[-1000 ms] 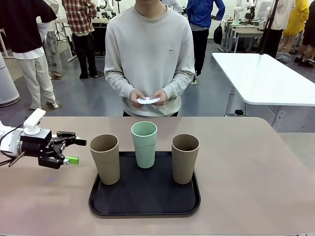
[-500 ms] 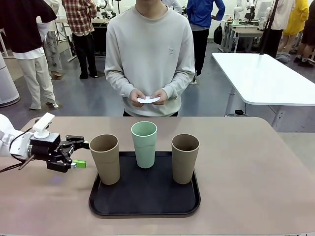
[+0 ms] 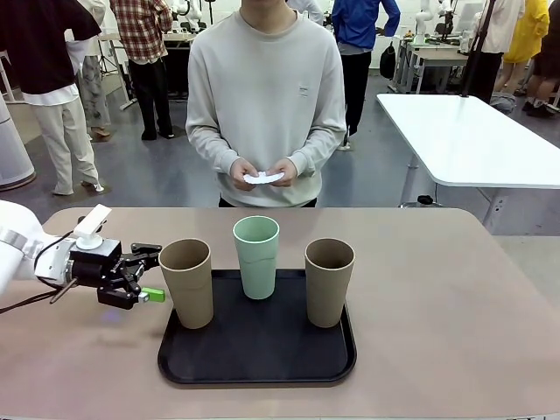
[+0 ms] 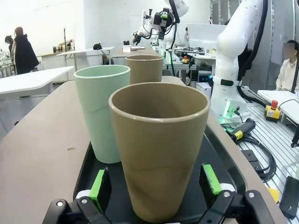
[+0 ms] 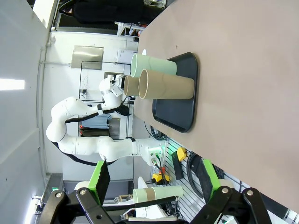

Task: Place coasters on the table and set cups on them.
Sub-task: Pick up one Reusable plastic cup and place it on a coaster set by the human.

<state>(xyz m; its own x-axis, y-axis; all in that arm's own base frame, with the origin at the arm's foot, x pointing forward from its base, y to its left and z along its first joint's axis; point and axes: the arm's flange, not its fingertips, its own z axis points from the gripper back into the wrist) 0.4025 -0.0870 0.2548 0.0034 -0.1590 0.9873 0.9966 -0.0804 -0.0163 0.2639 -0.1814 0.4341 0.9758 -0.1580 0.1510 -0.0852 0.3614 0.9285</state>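
Three cups stand on a black tray point(image 3: 256, 350): a tan cup point(image 3: 186, 282) at the left, a mint green cup point(image 3: 256, 256) at the back middle, and another tan cup point(image 3: 329, 282) at the right. My left gripper point(image 3: 154, 272) is open just left of the left tan cup. In the left wrist view that tan cup point(image 4: 159, 149) stands between the green pads point(image 4: 98, 184), not clamped. The person across the table holds the white coasters point(image 3: 263, 178) in both hands. My right gripper point(image 5: 153, 175) is open and holds nothing, well away from the tray point(image 5: 180, 107).
The beige table point(image 3: 437, 297) has bare surface left, right and beyond the tray. A white table point(image 3: 464, 131) stands behind at the right. In the left wrist view the mint cup point(image 4: 102, 119) and the far tan cup point(image 4: 144, 67) stand close behind the near one.
My left gripper has moved right along the table toward the left tan cup, and its open fingers are now close to the cup's side. Cups and the person's hands have not moved.
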